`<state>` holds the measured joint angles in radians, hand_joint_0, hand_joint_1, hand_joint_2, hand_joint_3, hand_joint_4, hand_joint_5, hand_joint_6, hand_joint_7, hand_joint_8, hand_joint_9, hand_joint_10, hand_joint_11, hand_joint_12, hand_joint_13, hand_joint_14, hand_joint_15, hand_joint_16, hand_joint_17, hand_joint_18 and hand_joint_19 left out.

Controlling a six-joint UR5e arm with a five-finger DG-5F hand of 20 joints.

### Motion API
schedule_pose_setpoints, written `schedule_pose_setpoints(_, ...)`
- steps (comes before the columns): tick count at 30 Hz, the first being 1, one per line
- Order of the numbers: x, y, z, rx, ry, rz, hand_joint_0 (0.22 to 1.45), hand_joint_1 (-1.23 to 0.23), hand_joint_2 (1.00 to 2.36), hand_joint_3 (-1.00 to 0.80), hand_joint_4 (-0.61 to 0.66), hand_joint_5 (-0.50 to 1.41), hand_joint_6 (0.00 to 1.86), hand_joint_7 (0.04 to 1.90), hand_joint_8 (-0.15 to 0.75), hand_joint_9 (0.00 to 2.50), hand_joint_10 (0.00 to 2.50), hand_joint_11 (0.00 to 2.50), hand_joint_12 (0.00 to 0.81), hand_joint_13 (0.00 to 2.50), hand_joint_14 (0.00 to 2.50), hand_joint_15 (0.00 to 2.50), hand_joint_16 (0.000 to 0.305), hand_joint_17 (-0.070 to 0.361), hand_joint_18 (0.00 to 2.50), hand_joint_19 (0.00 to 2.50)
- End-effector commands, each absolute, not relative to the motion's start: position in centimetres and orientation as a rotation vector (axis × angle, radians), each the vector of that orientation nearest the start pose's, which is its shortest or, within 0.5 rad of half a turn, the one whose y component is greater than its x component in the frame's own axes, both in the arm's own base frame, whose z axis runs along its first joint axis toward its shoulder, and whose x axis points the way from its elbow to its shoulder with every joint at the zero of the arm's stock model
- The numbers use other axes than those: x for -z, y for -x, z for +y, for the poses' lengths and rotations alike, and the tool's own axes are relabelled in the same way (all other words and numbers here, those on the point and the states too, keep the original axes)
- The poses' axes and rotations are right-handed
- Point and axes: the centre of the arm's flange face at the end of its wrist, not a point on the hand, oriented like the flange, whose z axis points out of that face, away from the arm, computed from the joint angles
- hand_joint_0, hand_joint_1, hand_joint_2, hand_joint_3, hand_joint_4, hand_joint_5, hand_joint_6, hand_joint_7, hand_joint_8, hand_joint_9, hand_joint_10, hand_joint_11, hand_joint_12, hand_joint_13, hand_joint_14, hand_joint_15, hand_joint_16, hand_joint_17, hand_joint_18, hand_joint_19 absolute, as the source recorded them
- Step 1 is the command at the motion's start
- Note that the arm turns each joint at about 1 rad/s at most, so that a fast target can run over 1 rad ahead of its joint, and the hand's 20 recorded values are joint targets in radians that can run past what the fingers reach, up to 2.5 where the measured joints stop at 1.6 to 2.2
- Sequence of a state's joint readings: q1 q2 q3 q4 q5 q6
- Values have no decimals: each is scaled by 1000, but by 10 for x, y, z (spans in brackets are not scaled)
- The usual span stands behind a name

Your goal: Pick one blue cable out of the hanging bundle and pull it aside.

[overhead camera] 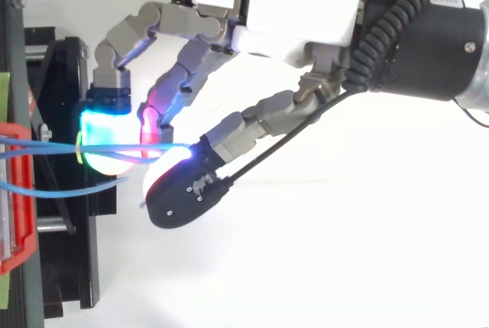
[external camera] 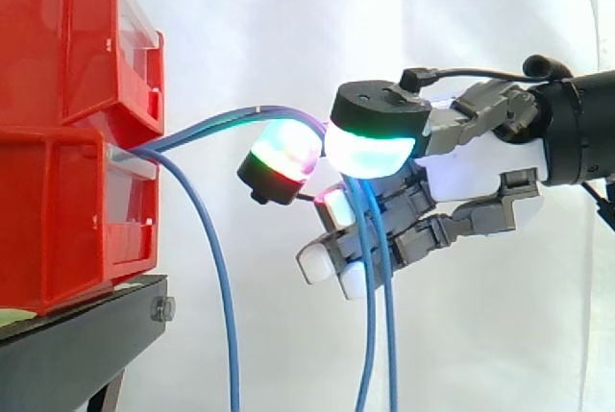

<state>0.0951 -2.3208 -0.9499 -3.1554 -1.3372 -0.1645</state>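
Note:
Blue cables come out of the lower red bin on the left. One blue cable hangs straight down beside the bin. Two more blue cables arch to the right and pass between the glowing pads of my hand, then drop in front of its lower fingers. My hand is level with the gap between the bins, some way to their right. From above, these cables run from the bin into the hand, whose curled fingers and thumb pinch them.
Two red bins, the upper one on the lower, sit on a black stand at the left. A white curtain hangs behind. From above, the bin's rim and the stand lie along the left edge.

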Motion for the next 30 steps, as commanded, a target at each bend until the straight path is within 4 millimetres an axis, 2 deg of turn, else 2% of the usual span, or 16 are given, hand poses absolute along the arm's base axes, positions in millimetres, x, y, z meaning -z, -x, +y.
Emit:
schedule_pose_setpoints(1, -311, -772, -83, -909, -1231, 1310, 742, -972, 1004, -469, -139, -144, 974, 833, 182, 1023, 23, 696, 233, 817, 21, 470, 38, 85, 723, 473)
schedule_pose_setpoints(3, -310, -772, -83, -909, -1231, 1313, 690, -979, 1006, -430, -89, -142, 972, 754, 182, 1025, 24, 700, 235, 809, 20, 479, 38, 86, 716, 489)
schedule_pose_setpoints(5, -310, -772, -83, -909, -1231, 1313, 651, -970, 1008, -429, -75, -142, 961, 774, 182, 1031, 23, 709, 233, 808, 20, 486, 39, 87, 711, 506)
schedule_pose_setpoints(6, -310, -772, -83, -909, -1231, 1313, 578, -952, 1002, -469, -52, -139, 949, 746, 195, 1047, 25, 694, 243, 809, 20, 494, 40, 91, 707, 520)
schedule_pose_setpoints(8, -311, -772, -83, -910, -1231, 1311, 552, -935, 1000, -500, -35, -137, 931, 779, 205, 1059, 23, 687, 245, 810, 20, 495, 41, 93, 711, 527)
schedule_pose_setpoints(10, -311, -772, -84, -909, -1231, 1310, 468, -932, 1000, -500, 5, -131, 891, 789, 224, 1088, 23, 679, 273, 835, 19, 491, 47, 105, 750, 526)
schedule_pose_setpoints(14, -310, -772, -84, -908, -1232, 1312, 415, -869, 1000, -500, 41, -121, 870, 751, 245, 1127, 22, 663, 297, 863, 20, 485, 53, 119, 798, 517)
schedule_pose_setpoints(23, -310, -771, -85, -907, -1233, 1310, 501, -678, 1000, -500, 15, -83, 768, 902, 220, 1179, 23, 647, 268, 865, 20, 496, 47, 106, 760, 561)
schedule_pose_setpoints(26, -310, -771, -85, -907, -1233, 1310, 554, -663, 1009, -400, -9, -74, 743, 988, 207, 1196, 23, 652, 256, 866, 22, 501, 44, 99, 739, 579)
schedule_pose_setpoints(29, -310, -771, -85, -907, -1233, 1310, 564, -682, 1014, -334, -37, -83, 787, 960, 212, 1194, 22, 656, 256, 866, 21, 511, 44, 98, 736, 579)
schedule_pose_setpoints(30, -310, -771, -85, -907, -1233, 1310, 566, -701, 1017, -263, -49, -87, 792, 1033, 225, 1188, 24, 672, 259, 866, 21, 511, 44, 98, 736, 581)
